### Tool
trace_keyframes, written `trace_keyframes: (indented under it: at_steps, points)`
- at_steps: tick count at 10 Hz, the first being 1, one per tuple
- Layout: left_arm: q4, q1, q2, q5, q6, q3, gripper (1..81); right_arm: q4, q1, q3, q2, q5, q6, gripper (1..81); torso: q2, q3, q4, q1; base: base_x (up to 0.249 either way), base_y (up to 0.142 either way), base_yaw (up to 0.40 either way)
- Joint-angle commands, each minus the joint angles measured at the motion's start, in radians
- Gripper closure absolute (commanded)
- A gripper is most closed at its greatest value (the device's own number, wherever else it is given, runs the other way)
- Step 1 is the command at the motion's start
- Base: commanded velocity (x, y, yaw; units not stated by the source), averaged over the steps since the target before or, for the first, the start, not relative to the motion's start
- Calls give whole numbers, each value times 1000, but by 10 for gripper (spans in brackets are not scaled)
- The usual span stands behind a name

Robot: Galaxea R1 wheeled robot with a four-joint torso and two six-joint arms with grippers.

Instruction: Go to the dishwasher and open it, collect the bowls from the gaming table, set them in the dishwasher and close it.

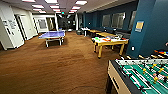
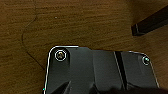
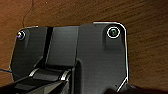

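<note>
Though blurred, gaming table [image 1: 110,41] with indistinct bright items — foosball table [image 1: 142,75] cut off; claw state untellable.

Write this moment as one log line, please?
place: games room, brown carpet | near right: foosball table | ahead: yellow-wood table with colourful items; blue ping-pong table | grippers: fingers unreadable

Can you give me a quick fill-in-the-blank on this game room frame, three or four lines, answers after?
1. The floor is covered with ____ carpet.
2. The table-tennis table at the far left has a ____ top.
3. The foosball table at the near right has a ____ playing field.
4. The table holding bright items stands on ____ legs, beside the dark blue wall.

Answers: brown; blue; green; yellow
</note>
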Motion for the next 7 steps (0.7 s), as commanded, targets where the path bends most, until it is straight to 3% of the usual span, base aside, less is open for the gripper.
trace_keyframes:
  at_steps: [1,7]
  points:
    - [1,-33,-5,56,0,6,10,-6,30,-4,-9,-64,-2,10,0,0,0,0,190,124,0]
    - [1,-32,-3,56,0,6,10,-6,27,-4,-11,-64,0,10,-2,0,0,-2,191,124,0]
